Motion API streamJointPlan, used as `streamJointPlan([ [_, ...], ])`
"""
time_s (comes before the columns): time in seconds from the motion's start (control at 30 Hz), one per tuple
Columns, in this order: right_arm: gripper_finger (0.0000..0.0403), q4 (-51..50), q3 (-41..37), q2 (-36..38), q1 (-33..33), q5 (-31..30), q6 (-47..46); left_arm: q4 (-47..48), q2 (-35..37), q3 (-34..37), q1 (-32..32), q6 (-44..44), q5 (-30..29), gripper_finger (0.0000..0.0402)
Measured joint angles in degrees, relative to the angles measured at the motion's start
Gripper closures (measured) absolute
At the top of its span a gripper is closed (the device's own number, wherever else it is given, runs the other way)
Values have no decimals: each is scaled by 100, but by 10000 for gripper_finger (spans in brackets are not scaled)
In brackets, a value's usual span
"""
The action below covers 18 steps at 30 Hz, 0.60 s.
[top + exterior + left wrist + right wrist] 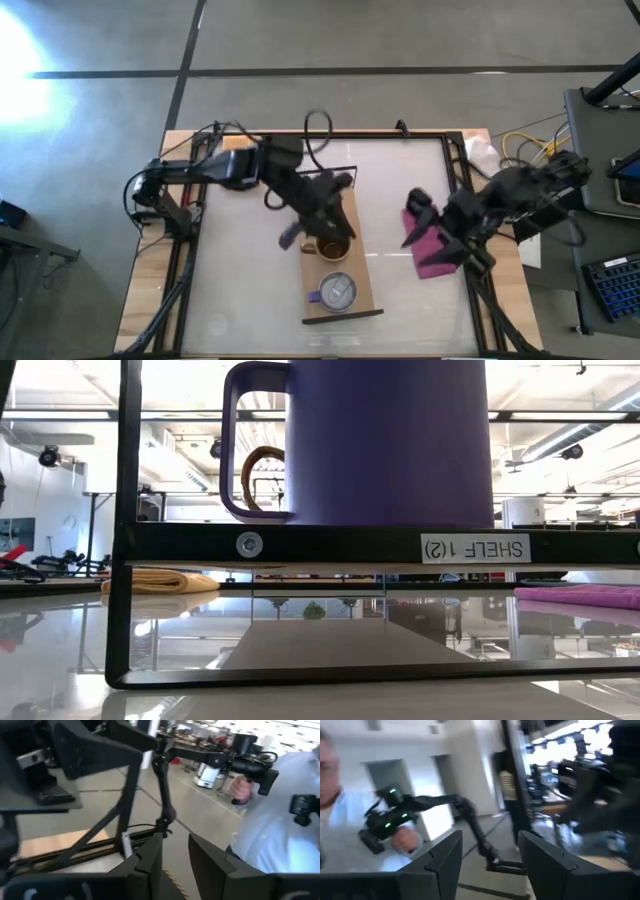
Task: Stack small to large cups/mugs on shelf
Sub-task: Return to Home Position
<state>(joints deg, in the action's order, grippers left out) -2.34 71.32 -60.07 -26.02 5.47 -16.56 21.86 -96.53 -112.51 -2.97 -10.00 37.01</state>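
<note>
The light-wood shelf (362,250) lies in the middle of the table. On it stand the brown mug (333,248) and, nearer the table's near edge, the silvery mug (337,290) with its purple handle. The low view shows that mug (390,440) close up on the shelf's dark frame (330,545), with the brown mug's handle (258,475) behind it. I cannot make out the black cup; the brown mug's inside looks dark. My left gripper (322,222) (175,840) hovers open over the shelf's far half. My right gripper (412,220) (489,837) is open and empty beside the shelf.
A magenta cloth (435,255) (580,595) lies right of the shelf, under the right gripper. An orange cloth (160,580) lies on the table's left side. A person holding black hand controllers (250,767) (390,822) stands at the table's near side. Cables and a keyboard (610,285) sit off the right edge.
</note>
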Motion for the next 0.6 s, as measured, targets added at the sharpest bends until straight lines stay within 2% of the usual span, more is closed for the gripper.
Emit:
streamJointPlan([
  [0.13, 216, 539, -105, -414, 4, 553, 95, -789, 22, 505, -284, -59, 0, 321],
  [0.23, 216, 547, -150, -619, 15, 796, 100, -2021, 193, 1095, -478, -468, -55, 321],
  [0.3, 216, 533, -196, -617, 47, 848, 204, -2857, 412, 1612, -566, -613, -346, 321],
  [0.5, 216, 593, -954, 361, 352, 845, 308, -3712, 1632, 3687, -612, -706, -1756, 321],
  [0.6, 216, 609, -1652, 1060, 476, 803, 115, -4538, 2309, 4760, -642, -634, -1964, 321],
])
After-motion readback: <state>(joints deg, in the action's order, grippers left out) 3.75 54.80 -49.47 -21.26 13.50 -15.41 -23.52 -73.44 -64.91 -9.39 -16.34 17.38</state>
